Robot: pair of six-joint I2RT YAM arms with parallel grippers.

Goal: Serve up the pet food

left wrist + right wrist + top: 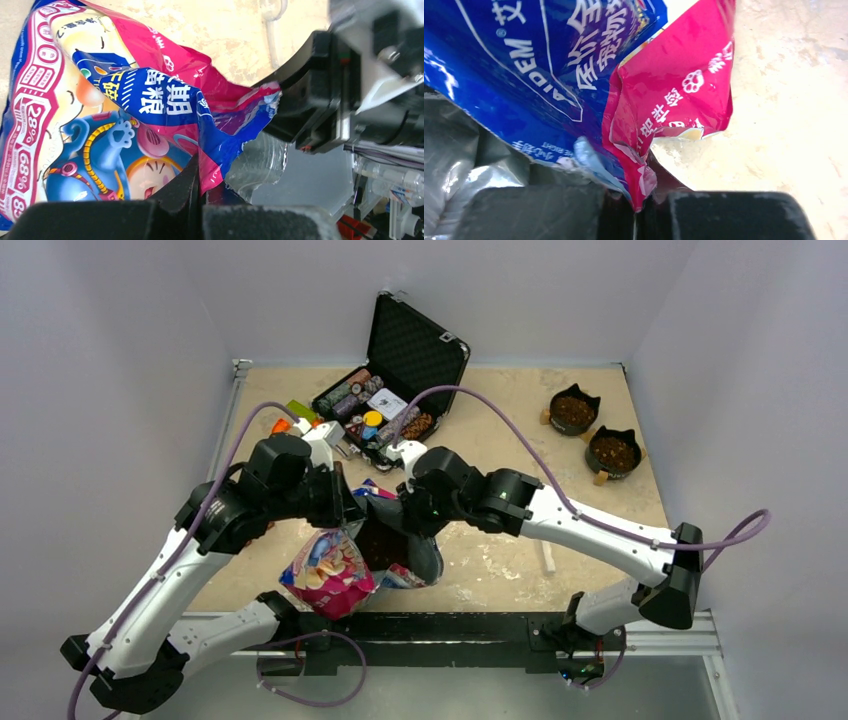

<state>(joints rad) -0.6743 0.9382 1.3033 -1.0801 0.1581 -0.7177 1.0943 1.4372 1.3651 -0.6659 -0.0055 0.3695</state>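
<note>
Two sets of fingers are clamped on the bag point(330, 575) at its torn mouth: left fingers point(181, 190) on one pink lip, right fingers point(616, 212) on the opposite lip. Pet food point(383, 540) sits loose inside the bag, on the surface point(500, 570) between the arms. The film looks thin, glossy and probably slippery; the contents will shift. Grip folded edge material.

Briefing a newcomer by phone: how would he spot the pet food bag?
On the sandy table, look near the front edge where both arms meet. The bag lies there, its open top pinched by the left fingers and the right fingers. It alone is glossy pink and blue, unlike the black case behind.
</note>
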